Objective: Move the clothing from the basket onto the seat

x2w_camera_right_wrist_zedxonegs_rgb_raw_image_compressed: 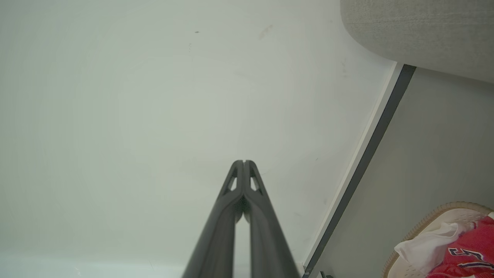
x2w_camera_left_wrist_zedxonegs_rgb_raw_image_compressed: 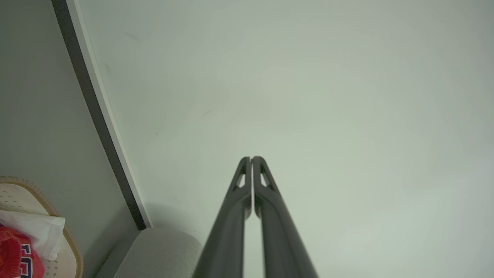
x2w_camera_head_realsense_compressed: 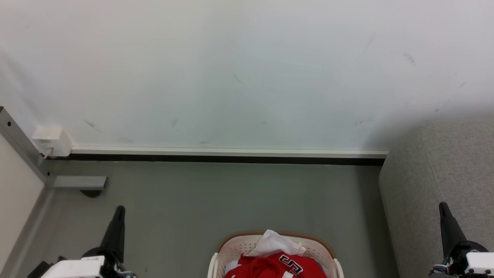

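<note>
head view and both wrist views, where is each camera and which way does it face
head view: on the robot's head, facing forward and down at the wall and floor; basket of clothing bottom centre, sofa right; left gripper and right gripper show, shut.
left wrist view: on the left wrist, looking along its shut fingers at the wall.
right wrist view: on the right wrist, looking along its shut fingers at the wall.
shared: both wrist views catch the basket, clothing and sofa.

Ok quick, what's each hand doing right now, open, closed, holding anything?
Left hand: closed, holding nothing.
Right hand: closed, holding nothing.
</note>
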